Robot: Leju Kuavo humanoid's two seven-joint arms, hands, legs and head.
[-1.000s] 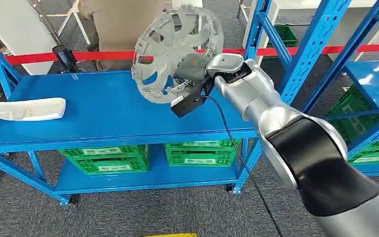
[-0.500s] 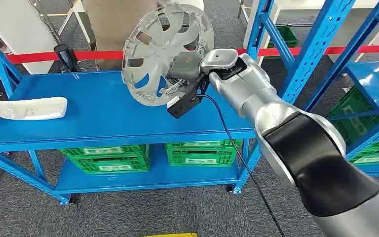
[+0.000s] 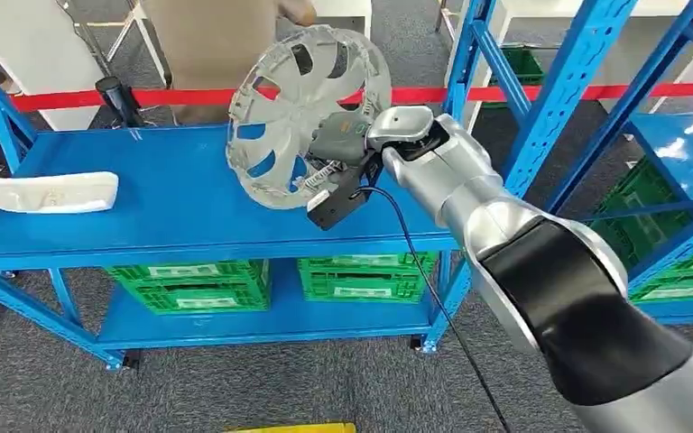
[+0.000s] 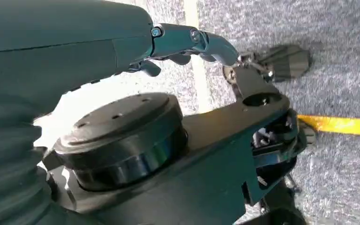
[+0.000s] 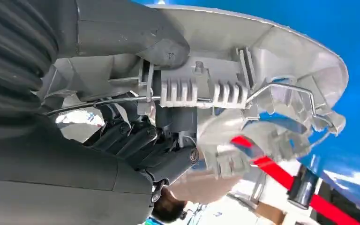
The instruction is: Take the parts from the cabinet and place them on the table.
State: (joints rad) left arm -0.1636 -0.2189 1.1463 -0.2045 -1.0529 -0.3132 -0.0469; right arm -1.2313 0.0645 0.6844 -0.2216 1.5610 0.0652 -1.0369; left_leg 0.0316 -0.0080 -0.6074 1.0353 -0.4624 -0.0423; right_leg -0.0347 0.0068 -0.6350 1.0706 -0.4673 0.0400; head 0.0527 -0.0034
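A silver-grey wheel cover (image 3: 281,99) hangs tilted on edge above the blue table top (image 3: 171,221). My right hand (image 3: 341,144) grips it by the rim from the back. In the right wrist view the thumb (image 5: 136,40) presses on the cover's ribbed back (image 5: 272,70), and the dark fingers (image 5: 138,140) curl under its edge. A white curved part (image 3: 47,192) lies on the table's left end. My left hand (image 4: 192,42) hangs by the floor with its fingers loosely apart and nothing in them.
Green crates (image 3: 189,287) sit on the shelf under the table top. Blue rack uprights (image 3: 577,99) stand close on the right. A red barrier tape (image 3: 523,93) and a person (image 3: 207,45) are behind the table. A black cable (image 3: 433,289) trails from my right wrist.
My right hand has carried the wheel cover a little to the left and then lower, nearer the table top. The white part has not moved.
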